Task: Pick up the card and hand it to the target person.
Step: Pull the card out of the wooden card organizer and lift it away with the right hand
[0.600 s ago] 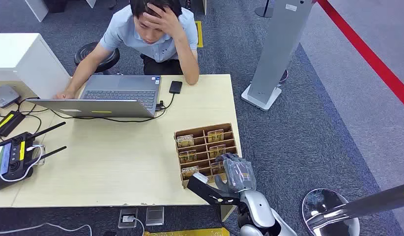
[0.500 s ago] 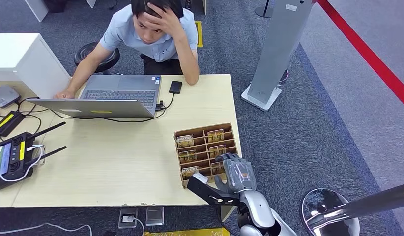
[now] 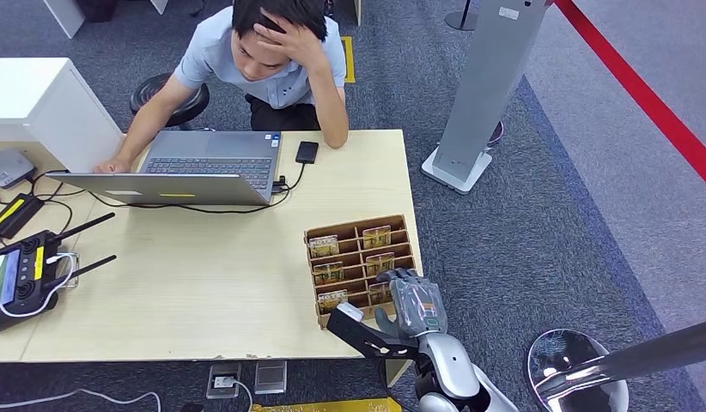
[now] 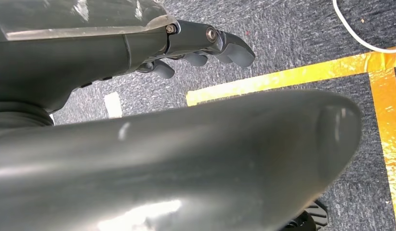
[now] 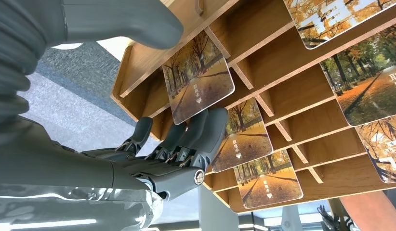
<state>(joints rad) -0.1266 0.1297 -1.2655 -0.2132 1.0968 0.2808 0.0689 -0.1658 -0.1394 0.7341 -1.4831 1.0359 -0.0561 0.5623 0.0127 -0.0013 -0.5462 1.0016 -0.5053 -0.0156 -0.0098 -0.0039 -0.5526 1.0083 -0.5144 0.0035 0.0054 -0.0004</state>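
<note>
A wooden card holder (image 3: 360, 230) stands near the table's right front corner, with picture cards of autumn trees in its slots. My right hand (image 3: 416, 300) is at the holder's nearest right slot. In the right wrist view its fingertips (image 5: 205, 127) touch the lower edge of one card (image 5: 198, 77) that still sits in its slot, while the thumb (image 5: 124, 21) lies apart on the other side, over the wooden rim. My left hand (image 4: 205, 45) hangs over the carpet with nothing in it. The person (image 3: 272, 60) sits at the far side, head propped on one hand.
An open laptop (image 3: 195, 167) and a black phone (image 3: 307, 152) lie in front of the person. A controller (image 3: 19, 275) sits at the table's left edge, beside a white box (image 3: 40, 107). A grey floor stand (image 3: 483, 94) and a barrier post are to the right.
</note>
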